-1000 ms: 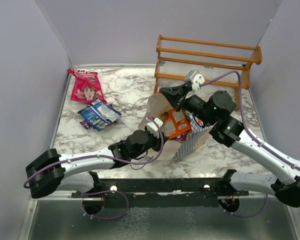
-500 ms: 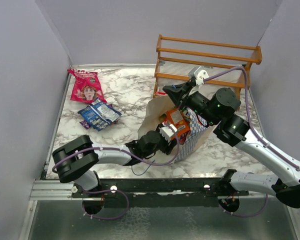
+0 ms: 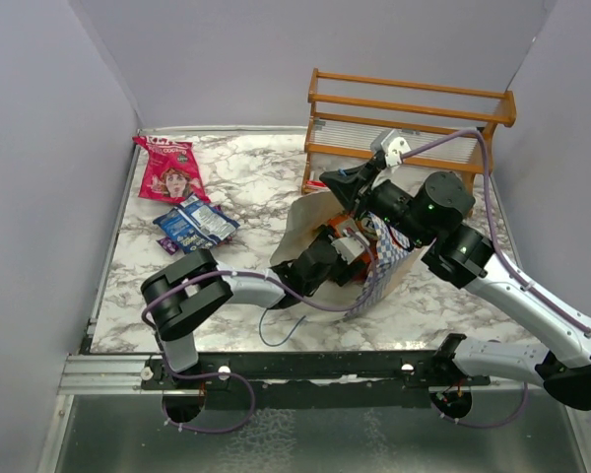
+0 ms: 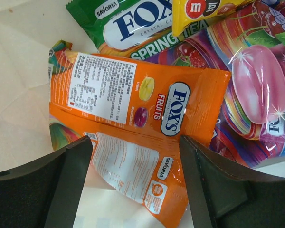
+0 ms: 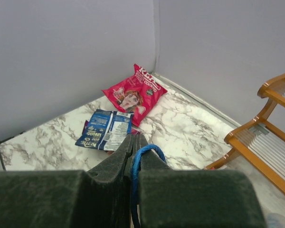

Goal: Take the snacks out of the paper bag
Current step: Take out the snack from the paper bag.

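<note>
The blue-and-white checkered paper bag [image 3: 386, 268] lies at mid-table with its mouth toward the left. My right gripper [image 3: 341, 183] is shut on its blue cord handle [image 5: 145, 154] and holds the upper rim up. My left gripper [image 3: 337, 246] is inside the bag and open. In the left wrist view an orange snack packet [image 4: 147, 109] lies between its fingertips [image 4: 83, 145] on the cream inside of the bag [image 4: 14, 95]. Beyond it lie green [image 4: 128, 23], yellow [image 4: 204, 9] and purple [image 4: 256, 80] packets. A pink-red bag with a face [image 3: 171, 172] and a blue packet [image 3: 197, 225] lie on the table at the far left.
A wooden rack [image 3: 414, 113] stands at the back right, just behind the paper bag. Grey walls close the table on the left, back and right. The marble tabletop [image 3: 246, 177] runs between the bag and the packets at the far left.
My left arm has reached further into the bag and its jaws have opened wider over the orange packet. My right gripper rose a little with the handle, then stayed still.
</note>
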`<action>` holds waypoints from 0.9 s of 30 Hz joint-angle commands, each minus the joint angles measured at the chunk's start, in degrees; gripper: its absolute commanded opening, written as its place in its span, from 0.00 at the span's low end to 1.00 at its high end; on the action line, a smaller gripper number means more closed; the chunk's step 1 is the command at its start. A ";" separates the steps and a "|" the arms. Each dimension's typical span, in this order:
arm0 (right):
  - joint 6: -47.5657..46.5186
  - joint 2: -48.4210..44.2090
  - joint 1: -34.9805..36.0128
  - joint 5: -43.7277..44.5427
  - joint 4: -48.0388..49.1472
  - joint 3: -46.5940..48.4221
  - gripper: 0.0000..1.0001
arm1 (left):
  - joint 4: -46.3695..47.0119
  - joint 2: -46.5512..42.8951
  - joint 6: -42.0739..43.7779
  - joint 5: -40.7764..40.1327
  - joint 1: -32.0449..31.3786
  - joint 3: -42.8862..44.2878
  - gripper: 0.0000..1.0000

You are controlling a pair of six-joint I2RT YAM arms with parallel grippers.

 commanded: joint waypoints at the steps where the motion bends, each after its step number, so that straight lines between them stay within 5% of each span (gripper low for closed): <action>1: 0.91 -0.65 0.40 -1.92 0.00 2.88 0.02 | -0.41 1.72 3.45 1.51 0.37 3.44 0.77; 7: 0.27 -0.30 0.40 -2.01 -0.87 3.88 0.02 | -5.73 2.94 1.37 2.26 0.38 6.50 0.82; 15: -0.24 -0.42 0.40 -1.18 -0.68 4.16 0.02 | -10.15 -3.81 1.48 15.28 0.29 2.51 0.80; 24: 0.70 -0.70 0.40 -0.21 -1.41 4.35 0.02 | -16.57 7.52 6.68 -2.94 -0.42 12.16 0.79; 27: 0.58 -0.79 0.40 -0.16 -1.74 4.45 0.02 | -21.15 9.33 7.82 -7.77 -0.27 15.96 0.69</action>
